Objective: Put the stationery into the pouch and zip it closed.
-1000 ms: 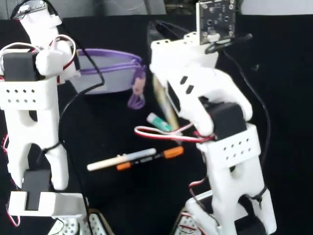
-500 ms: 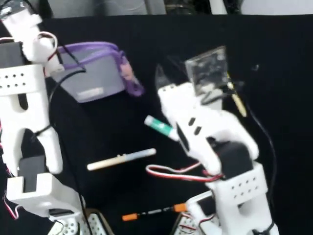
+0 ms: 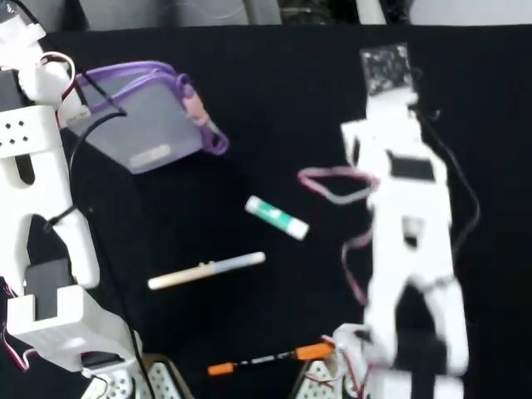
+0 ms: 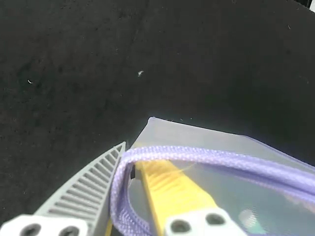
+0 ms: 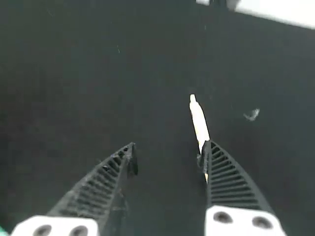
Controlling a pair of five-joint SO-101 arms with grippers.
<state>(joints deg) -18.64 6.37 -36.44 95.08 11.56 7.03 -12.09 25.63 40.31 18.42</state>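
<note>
High view: the pouch [image 3: 145, 125], translucent with a purple zip band, is sitting tilted at the far left of the black cloth [image 3: 274, 100], with one edge raised against the left arm [image 3: 37, 191]. A pale label patch is showing on its face (the print is too small to read). The glue stick [image 3: 277, 218], the pale marker [image 3: 206, 271] and the orange-capped pen [image 3: 262, 360] are lying apart from one another on the cloth, outside the pouch. The pen's barrel is carrying print that cannot be read. The right arm [image 3: 407, 224] is standing upright at the right, well apart from the pouch. Left wrist view: the left gripper [image 4: 130, 157] is pinching the pouch's purple band, jaws nearly together. Right wrist view: the right gripper [image 5: 167, 147] is pointing down at the cloth, jaws spread wide with nothing between them. A pale pencil [image 5: 197, 118] is lying just beside one fingertip.
</note>
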